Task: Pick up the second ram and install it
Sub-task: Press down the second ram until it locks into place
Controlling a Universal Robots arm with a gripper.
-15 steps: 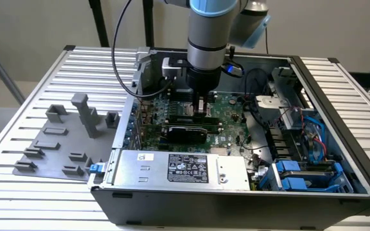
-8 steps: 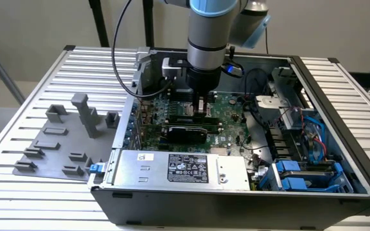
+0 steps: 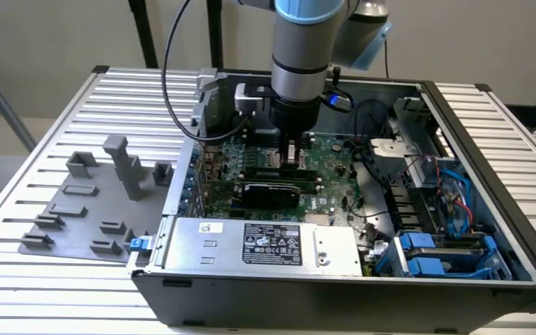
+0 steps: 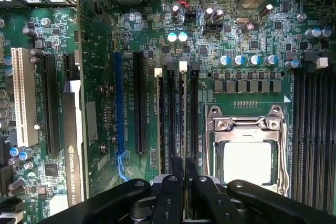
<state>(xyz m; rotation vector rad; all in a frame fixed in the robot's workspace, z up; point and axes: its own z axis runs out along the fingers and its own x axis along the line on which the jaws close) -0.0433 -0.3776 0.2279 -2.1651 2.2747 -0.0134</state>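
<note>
Your tool, pinched on the ram (seen edge-on), holds it directly above a slot on the motherboard, long axes parallel.

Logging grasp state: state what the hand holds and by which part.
The hand appears to pinch the ram by its upper edge, the stick standing edge-on in a motherboard slot.
</note>
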